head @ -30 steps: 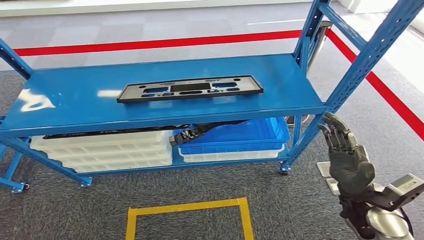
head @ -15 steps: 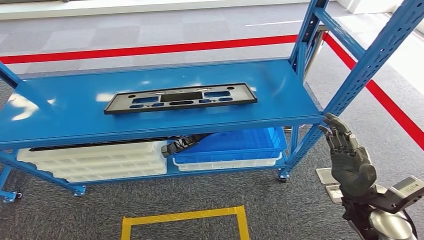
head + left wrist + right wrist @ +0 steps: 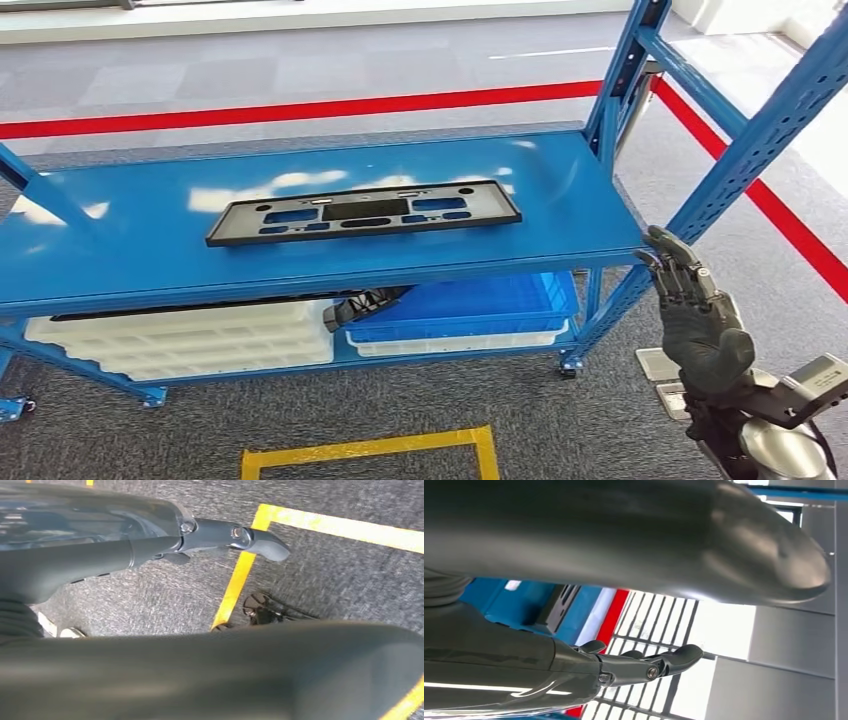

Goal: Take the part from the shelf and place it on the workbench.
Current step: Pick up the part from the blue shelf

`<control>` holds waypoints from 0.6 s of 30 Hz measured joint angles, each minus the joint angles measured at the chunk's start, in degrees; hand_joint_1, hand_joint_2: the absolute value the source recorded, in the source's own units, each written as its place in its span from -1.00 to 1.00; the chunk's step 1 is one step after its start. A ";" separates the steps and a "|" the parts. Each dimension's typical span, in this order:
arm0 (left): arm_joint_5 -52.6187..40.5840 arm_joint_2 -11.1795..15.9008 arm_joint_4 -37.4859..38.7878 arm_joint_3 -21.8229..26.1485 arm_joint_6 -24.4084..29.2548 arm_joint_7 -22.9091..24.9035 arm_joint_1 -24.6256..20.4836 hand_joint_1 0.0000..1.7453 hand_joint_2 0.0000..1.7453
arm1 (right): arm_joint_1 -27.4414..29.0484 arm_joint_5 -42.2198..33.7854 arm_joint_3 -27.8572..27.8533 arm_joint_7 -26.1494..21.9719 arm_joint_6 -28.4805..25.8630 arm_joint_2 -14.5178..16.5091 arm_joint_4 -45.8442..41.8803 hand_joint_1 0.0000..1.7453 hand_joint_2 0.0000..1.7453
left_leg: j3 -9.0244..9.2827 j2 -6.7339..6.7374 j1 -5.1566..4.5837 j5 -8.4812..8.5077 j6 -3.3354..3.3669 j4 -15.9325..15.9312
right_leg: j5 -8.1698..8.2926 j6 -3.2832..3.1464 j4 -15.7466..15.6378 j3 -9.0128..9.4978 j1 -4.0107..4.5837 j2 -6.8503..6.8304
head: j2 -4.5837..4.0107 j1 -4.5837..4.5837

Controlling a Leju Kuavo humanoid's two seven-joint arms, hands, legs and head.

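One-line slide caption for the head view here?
Right hand raised, empty and open, beside the blue shelf where the black part lies flat, untouched.

I see my right hand [image 3: 700,320] is dark grey with segmented fingers, on a silver arm with a black bracket.

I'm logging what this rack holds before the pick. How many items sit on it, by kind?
Black panel part on the upper shelf: 1
Blue bin, lower shelf: 1
White tray stacks, lower shelf: 2
Dark part lying between them: 1
Long black panel on the left white trays: 1
Total: 6
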 joint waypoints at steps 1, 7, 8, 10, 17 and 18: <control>0.00 -0.01 0.00 0.00 -0.01 -0.03 -0.04 -1.00 -1.00 | -0.06 -0.01 -0.03 0.00 0.04 -0.07 -0.07 -1.00 -1.00 | 0.54 0.04 0.21 0.17 0.01 -0.60 | -0.57 0.16 0.77 -0.17 0.07 0.01 | 0.00 0.01; -0.01 -0.19 0.02 -0.01 -0.08 -0.04 -0.14 -1.00 -1.00 | -0.02 0.11 0.03 0.07 0.05 -0.23 0.16 -1.00 -1.00 | 2.81 0.06 0.52 -1.20 0.22 -1.27 | -3.01 1.07 13.18 -8.78 0.07 -0.03 | 0.00 0.02; -0.01 -0.23 0.02 -0.01 -0.06 -0.03 -0.11 -1.00 -1.00 | -0.04 0.15 0.04 0.10 0.04 -0.23 0.18 -1.00 -1.00 | 3.38 0.03 0.58 -1.64 0.01 -1.25 | -0.68 1.20 10.73 -8.20 0.06 -0.04 | 0.00 0.02; -0.02 -0.28 0.02 0.00 -0.02 -0.02 -0.12 -1.00 -1.00 | -0.11 0.20 0.07 0.25 0.04 -0.25 0.22 -1.00 -1.00 | 4.35 -0.06 0.57 -2.61 -0.62 -1.11 | 3.44 1.19 4.11 -5.85 0.09 -0.08 | 0.00 0.02; -0.08 -0.38 0.04 -0.01 0.00 0.01 -0.46 -1.00 -1.00 | -0.20 0.21 0.30 0.63 0.04 -0.43 0.21 -1.00 -1.00 | 3.67 -0.14 0.52 -5.41 -2.32 1.87 | 3.51 -1.21 0.28 -3.99 -0.15 -0.11 | 0.00 -0.07; -0.09 -0.40 0.04 -0.01 0.00 0.01 -0.48 -1.00 -1.00 | -0.23 0.23 0.32 0.64 0.04 -0.45 0.19 -1.00 -1.00 | 2.03 -0.12 0.69 -6.81 -2.72 5.01 | 3.31 -1.43 0.26 -3.80 -0.19 -0.21 | 0.00 -0.08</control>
